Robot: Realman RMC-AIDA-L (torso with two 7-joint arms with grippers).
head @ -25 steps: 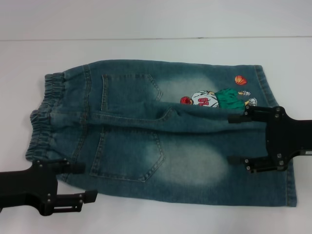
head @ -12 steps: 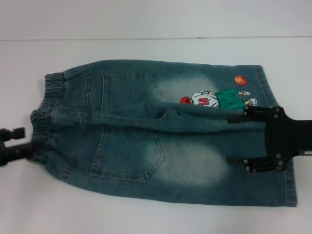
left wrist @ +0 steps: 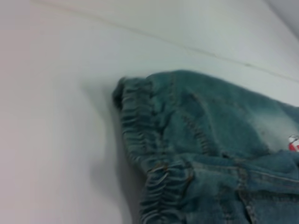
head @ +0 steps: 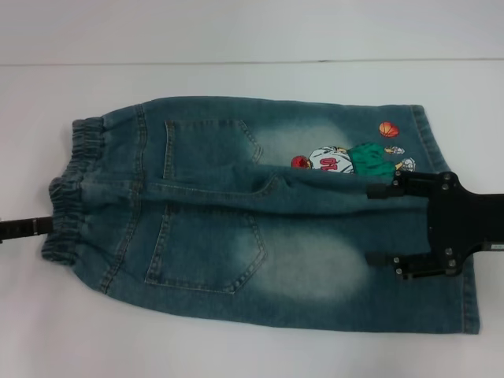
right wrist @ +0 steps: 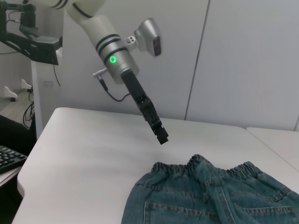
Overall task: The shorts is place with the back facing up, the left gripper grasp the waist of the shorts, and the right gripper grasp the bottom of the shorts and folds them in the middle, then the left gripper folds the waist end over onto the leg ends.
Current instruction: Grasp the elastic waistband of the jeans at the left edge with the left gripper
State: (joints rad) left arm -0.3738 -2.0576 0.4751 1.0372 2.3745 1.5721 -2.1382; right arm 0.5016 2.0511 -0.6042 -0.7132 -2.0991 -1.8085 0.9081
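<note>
The blue denim shorts [head: 236, 213] lie flat with the back pockets up. The ruffled waist [head: 75, 189] is on the left and the bottom [head: 471, 303] on the right, near the embroidered cartoon player [head: 346, 160]. My right gripper [head: 379, 224] hangs open over the leg ends, one finger by the embroidery and one nearer me. Only a thin black bar of my left gripper [head: 27, 227] shows at the left edge, just beside the waist. From the right wrist view the left gripper [right wrist: 161, 135] points down at the table just beyond the waist [right wrist: 205, 168]. The left wrist view shows the waist [left wrist: 149, 154] close up.
The white table [head: 236, 346] carries only the shorts; its far edge [head: 236, 63] meets another white table top. In the right wrist view, the left arm's silver wrist [right wrist: 114, 59] shows a green light, and a keyboard [right wrist: 9, 158] sits off the table's side.
The left gripper has left the near-left corner of the shorts, swung out to the left and turned edge-on beside the waistband. The right gripper and the shorts have stayed put.
</note>
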